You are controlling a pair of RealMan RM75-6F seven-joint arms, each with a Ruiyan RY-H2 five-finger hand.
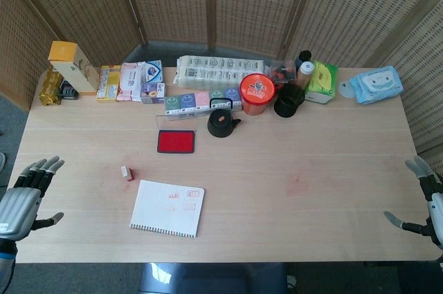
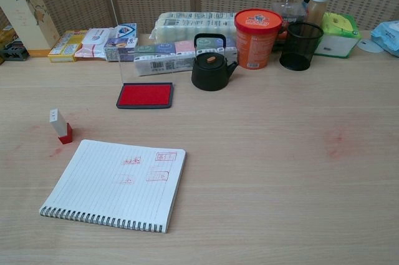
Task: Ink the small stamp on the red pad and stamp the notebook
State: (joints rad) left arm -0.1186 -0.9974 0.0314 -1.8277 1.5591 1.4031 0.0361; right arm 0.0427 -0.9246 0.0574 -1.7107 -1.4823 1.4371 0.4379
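The small stamp, white with a red base, stands upright on the table left of the notebook. The spiral notebook lies open with several faint red stamp marks on its page. The red ink pad sits behind it with its clear lid raised. My left hand hovers at the table's left edge, fingers spread, holding nothing. My right hand is at the right edge, fingers apart and empty. Neither hand shows in the chest view.
Along the back stand a black teapot, an orange tub, a black mesh cup, tissue packs, boxes and a wipes pack. Faint red smudges mark the wood right of the notebook.
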